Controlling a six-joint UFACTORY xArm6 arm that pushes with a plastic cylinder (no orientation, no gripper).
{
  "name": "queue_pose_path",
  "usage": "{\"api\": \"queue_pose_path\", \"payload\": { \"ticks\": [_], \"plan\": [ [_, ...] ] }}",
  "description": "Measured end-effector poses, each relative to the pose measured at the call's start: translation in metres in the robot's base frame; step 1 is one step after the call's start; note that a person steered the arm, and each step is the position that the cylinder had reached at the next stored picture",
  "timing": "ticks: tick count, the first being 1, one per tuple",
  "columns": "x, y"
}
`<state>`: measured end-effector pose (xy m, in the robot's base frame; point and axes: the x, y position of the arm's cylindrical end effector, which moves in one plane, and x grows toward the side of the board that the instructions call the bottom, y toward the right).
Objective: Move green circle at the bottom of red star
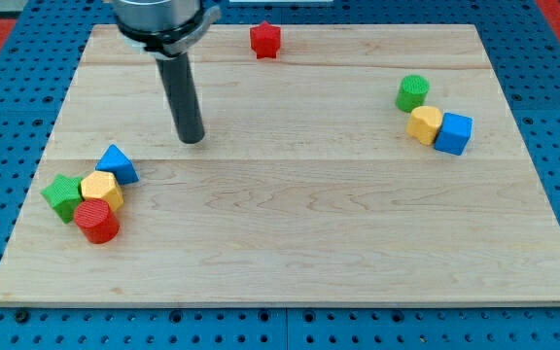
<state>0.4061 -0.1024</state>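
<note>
My tip (192, 138) was seen upper left, no claw visible; bare wooden worktop (290, 214) separated green circle (412, 92) from red star (265, 40).

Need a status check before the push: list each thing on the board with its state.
my tip: touching no block
green circle: touching yellow block
red star: alone
yellow block: against blue cube
blue cube: view's right
green, yellow, red, blue cluster: bunched, view's left
</note>
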Motion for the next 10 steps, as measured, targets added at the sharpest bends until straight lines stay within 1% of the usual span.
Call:
{"api": "queue_pose_path", "payload": {
  "ticks": [1,2,3,4,5,6,7,8,9,10],
  "plan": [
    [-0.017,0.043],
    [-0.036,0.111],
    [-0.041,0.226],
    [-0.044,0.319],
    [-0.039,0.354],
    [-0.033,0.375],
    [-0.063,0.375],
    [-0.1,0.313],
    [-0.112,0.229],
    [-0.07,0.277]
  ]
}}
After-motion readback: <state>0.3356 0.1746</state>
